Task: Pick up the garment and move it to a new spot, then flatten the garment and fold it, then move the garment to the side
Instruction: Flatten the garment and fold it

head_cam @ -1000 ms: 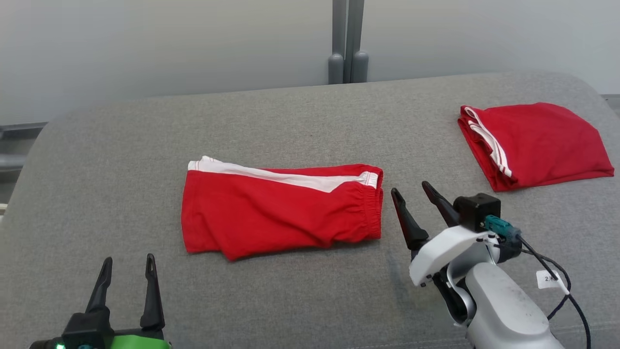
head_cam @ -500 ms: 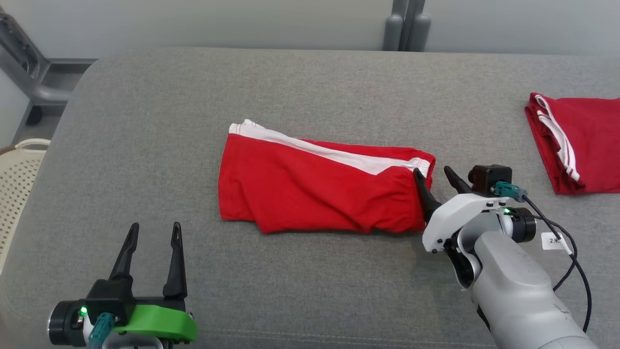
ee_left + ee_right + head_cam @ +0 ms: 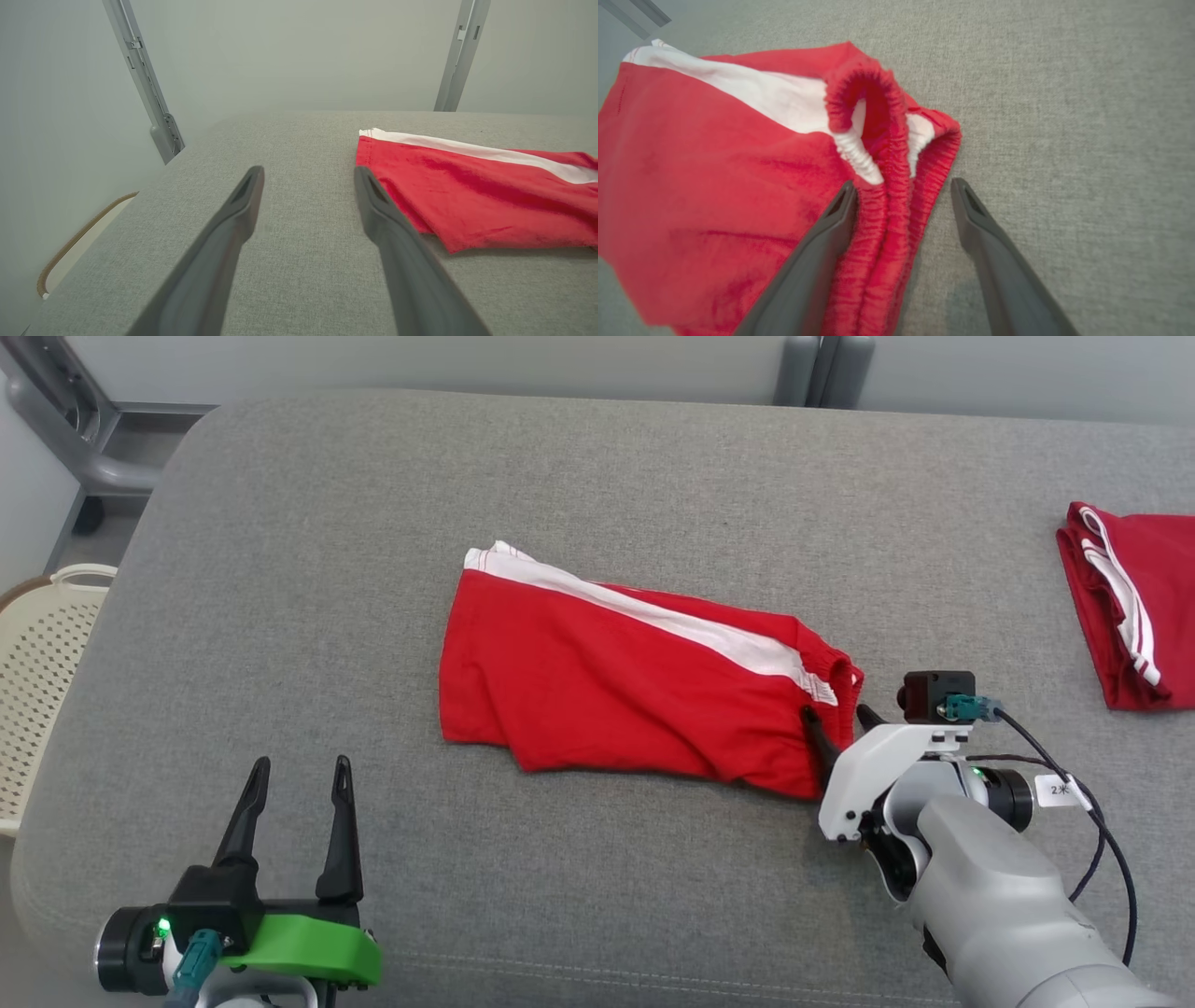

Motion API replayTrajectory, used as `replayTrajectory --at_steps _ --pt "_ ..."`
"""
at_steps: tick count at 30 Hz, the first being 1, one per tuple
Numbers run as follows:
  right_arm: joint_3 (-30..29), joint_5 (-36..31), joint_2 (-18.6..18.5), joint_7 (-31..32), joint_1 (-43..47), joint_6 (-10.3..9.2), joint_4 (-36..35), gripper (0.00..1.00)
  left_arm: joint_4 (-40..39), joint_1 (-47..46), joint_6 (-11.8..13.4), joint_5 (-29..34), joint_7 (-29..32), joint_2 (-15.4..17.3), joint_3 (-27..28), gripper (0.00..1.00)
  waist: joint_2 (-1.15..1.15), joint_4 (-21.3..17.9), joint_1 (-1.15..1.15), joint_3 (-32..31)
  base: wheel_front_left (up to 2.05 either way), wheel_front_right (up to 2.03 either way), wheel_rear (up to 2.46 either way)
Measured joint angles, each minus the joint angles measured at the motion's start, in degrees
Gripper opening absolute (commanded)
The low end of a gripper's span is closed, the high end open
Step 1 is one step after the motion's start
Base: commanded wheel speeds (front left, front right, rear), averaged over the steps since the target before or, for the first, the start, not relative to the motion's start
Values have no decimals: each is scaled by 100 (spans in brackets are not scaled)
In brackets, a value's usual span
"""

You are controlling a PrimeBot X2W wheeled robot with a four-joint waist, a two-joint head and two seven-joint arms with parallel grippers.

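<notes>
The garment (image 3: 616, 691), red shorts with a white side stripe, lies folded lengthwise in the middle of the grey padded table (image 3: 373, 523). My right gripper (image 3: 836, 711) is open at its right end. In the right wrist view the bunched elastic waistband (image 3: 887, 154) sits between the fingers of the right gripper (image 3: 903, 184), the left finger lying on the red cloth (image 3: 714, 186) and the right finger over bare table. My left gripper (image 3: 302, 763) stands open and holds nothing near the front left edge. In the left wrist view the left gripper (image 3: 309, 170) is just left of the garment's (image 3: 467, 191) hem.
A second red garment (image 3: 1134, 607), folded, lies at the table's far right. A cream perforated basket (image 3: 37, 663) stands off the table's left edge. Grey metal posts (image 3: 826, 364) rise behind the table's rounded far edge.
The head camera has tilted down and turned left. My right gripper has advanced from beside the garment onto its waistband end, which has bunched up a little. The left gripper stays open.
</notes>
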Motion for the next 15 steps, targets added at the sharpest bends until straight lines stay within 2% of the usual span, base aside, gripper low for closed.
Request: replayTrajectory --at_steps 2,8,9,10,11,15 --pt "56 52 -1 64 -24 1 10 100 -1 -9 -5 0 0 -1 -7 100 0 -18 0 -3 0 0 0" --pt "616 889 -29 325 30 -3 -331 100 0 -32 -12 0 0 -5 -51 100 0 -80 0 17 0 0 0" --pt "699 1068 -27 352 64 -3 -419 75 3 -32 -12 0 0 -7 -53 100 0 -78 0 22 0 0 0" --pt "793 1196 -23 372 94 -4 -480 42 8 -33 -12 0 0 -7 -53 100 0 -76 0 28 0 0 0" --pt "888 1251 -21 365 97 -4 -499 0 10 -33 -12 0 0 -7 -47 100 0 -75 0 36 0 0 0" --pt "1026 1314 -12 187 18 -2 -323 0 15 -41 -12 0 0 -8 -19 100 0 -73 0 51 0 0 0"
